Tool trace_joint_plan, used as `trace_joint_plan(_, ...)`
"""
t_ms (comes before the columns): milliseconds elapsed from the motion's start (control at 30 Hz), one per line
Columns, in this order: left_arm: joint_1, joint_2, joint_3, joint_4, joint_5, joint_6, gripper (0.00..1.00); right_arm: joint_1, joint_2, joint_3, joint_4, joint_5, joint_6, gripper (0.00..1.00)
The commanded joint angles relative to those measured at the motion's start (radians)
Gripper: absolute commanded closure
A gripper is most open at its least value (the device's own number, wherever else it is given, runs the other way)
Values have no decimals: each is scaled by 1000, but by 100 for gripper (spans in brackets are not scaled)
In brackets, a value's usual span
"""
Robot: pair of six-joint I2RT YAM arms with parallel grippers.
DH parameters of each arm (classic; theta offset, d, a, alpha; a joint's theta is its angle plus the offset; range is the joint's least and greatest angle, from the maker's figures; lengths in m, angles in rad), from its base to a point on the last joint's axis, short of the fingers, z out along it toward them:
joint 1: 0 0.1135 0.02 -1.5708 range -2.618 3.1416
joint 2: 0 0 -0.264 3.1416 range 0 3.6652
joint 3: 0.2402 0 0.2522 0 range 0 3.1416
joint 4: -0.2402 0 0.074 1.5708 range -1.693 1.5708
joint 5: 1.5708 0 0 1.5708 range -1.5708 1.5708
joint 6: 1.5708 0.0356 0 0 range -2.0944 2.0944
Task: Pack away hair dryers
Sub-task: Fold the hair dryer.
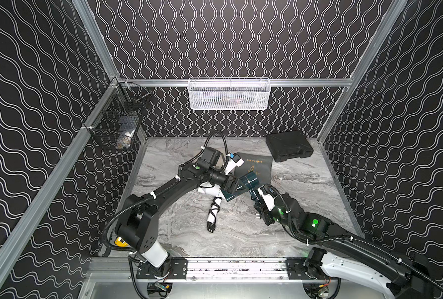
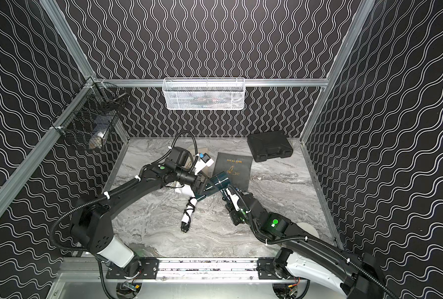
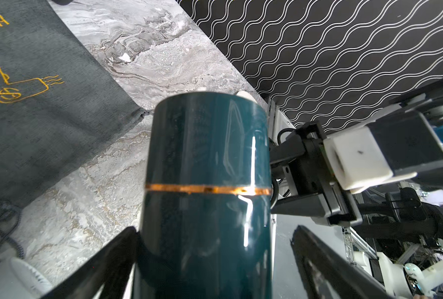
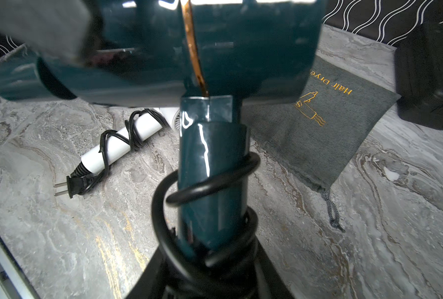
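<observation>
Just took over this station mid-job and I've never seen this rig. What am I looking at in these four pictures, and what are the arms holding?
Two robot arms with two-fingered grippers work over a marble table. Two pictures look down from overhead, nearly identical; the others come from cameras on each wrist. The right gripper is clamped on the cord-wrapped handle of the teal dryer, holding it off the table. The left gripper straddles its barrel with jaws wide, not clamped. Lying on the table: the white dryer, a grey pouch and, at the back, a black case.
</observation>
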Motion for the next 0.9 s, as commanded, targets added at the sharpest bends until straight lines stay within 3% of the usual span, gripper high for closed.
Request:
trace_joint_plan(0, -2, 14, 16, -38, 54, 43, 7, 5, -9, 8, 69, -8, -34, 87)
trace_joint_plan(233, -11, 25, 25, -37, 76, 44, 18, 13, 4, 26, 68, -20, -45, 87)
trace_joint_plan(467, -22, 8, 7, 10, 105, 5, 55, 14, -18, 24, 101, -28, -6, 87)
trace_joint_plan(733, -41, -93, -157, 412, 81, -295, 97, 16, -63, -13, 251, -52, 191, 88)
trace_joint_plan(867, -68, -157, -263, 626, -12, -461, 100, 16, -40, 0, 308, -91, 284, 89)
